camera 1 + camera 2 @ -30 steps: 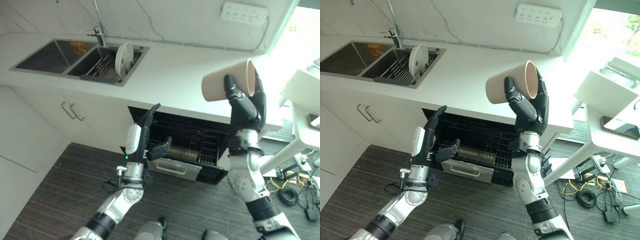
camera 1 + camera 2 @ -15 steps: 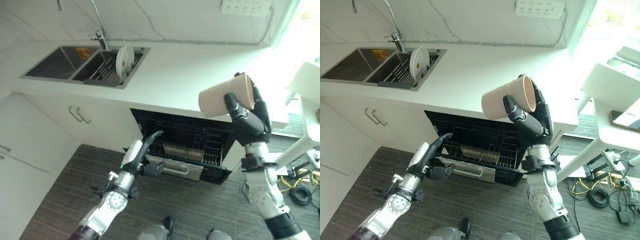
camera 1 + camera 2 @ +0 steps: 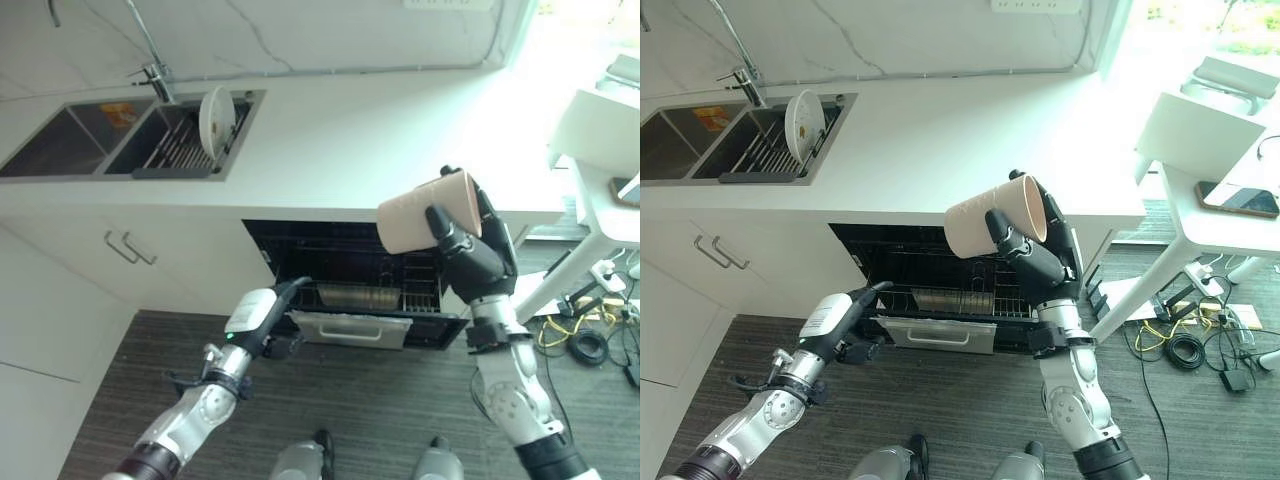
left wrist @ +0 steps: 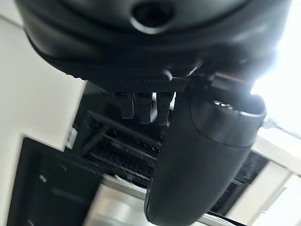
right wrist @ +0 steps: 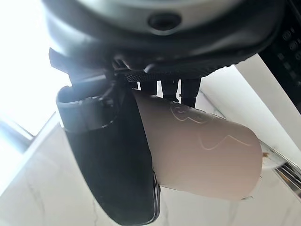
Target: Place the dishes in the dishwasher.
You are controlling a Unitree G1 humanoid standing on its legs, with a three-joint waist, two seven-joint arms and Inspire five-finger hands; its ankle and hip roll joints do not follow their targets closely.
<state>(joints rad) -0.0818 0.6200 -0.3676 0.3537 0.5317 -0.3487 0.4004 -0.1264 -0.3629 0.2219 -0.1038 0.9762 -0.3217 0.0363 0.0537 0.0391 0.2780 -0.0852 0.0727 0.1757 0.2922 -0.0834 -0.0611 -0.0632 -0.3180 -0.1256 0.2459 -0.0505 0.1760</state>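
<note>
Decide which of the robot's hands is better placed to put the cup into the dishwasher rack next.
The right hand: it already grips the beige cup above the open dishwasher. The left hand is empty, low by the drawer front.

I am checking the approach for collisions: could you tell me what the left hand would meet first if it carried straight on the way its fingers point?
Most likely the pulled-out dishwasher rack: the left hand points its straight fingers at its near left corner, though depth is hard to judge.

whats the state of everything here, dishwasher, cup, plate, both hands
dishwasher: open, rack pulled out
cup: tilted on its side, held in the air above the dishwasher
plate: upright in the sink rack
right hand: curled round the cup
left hand: fingers straight, by the rack's front
</note>
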